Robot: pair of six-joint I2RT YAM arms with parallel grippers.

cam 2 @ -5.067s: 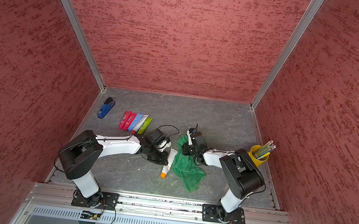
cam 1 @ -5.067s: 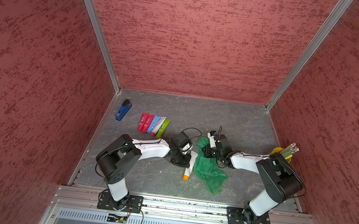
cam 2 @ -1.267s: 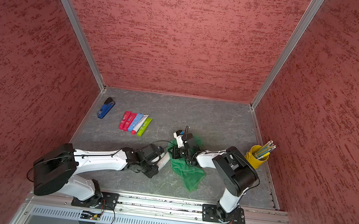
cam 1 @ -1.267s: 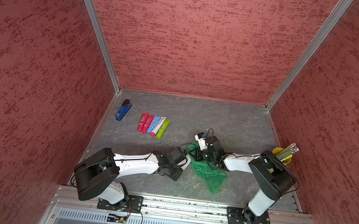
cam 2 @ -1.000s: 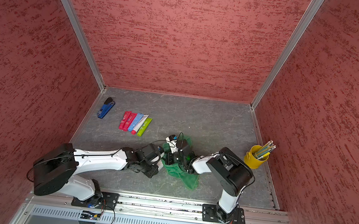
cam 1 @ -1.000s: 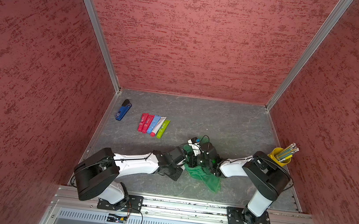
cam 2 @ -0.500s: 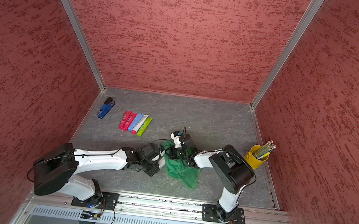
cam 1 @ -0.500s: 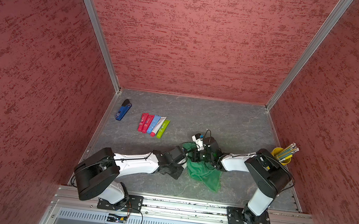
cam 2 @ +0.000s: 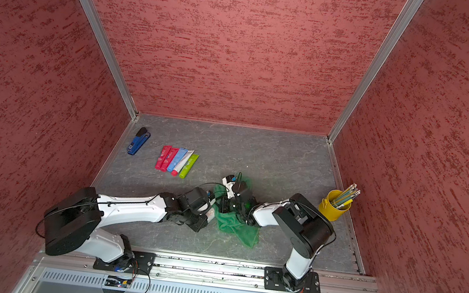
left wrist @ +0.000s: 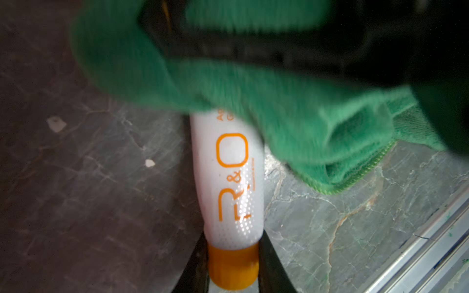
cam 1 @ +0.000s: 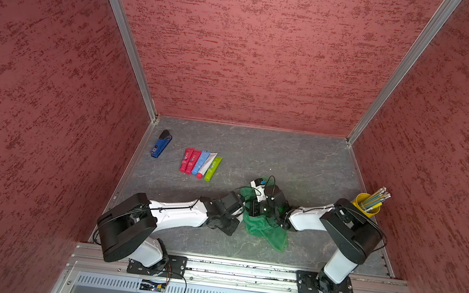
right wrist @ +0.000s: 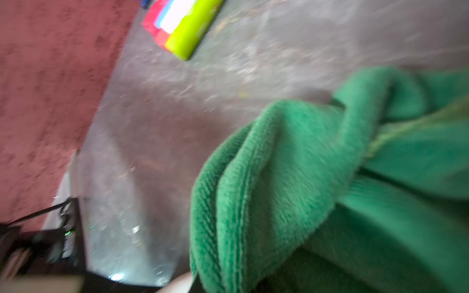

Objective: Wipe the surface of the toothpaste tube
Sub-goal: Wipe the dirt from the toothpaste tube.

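The grey worktop [cam 1: 300, 160] is boxed in by red walls on three sides, with a metal rail along the near edge. Its back half lies open. My two arms meet near the front centre. The green cloth [cam 1: 263, 228] is bunched there, one corner trailing toward the rail, and my right claw [cam 1: 254, 208] is clamped shut in its folds. Five spare tubes [cam 1: 200, 164] lie in a row toward the back left, well apart from the work. A yellow cup [cam 1: 366, 204] of pencils stands by the right wall, close to my right arm. A blue stapler [cam 1: 161, 143] lies near the left wall. The toothpaste tube [left wrist: 228, 177] lies along the worktop, its far end under the cloth and its orange cap pinched in my left claw [left wrist: 232, 256].
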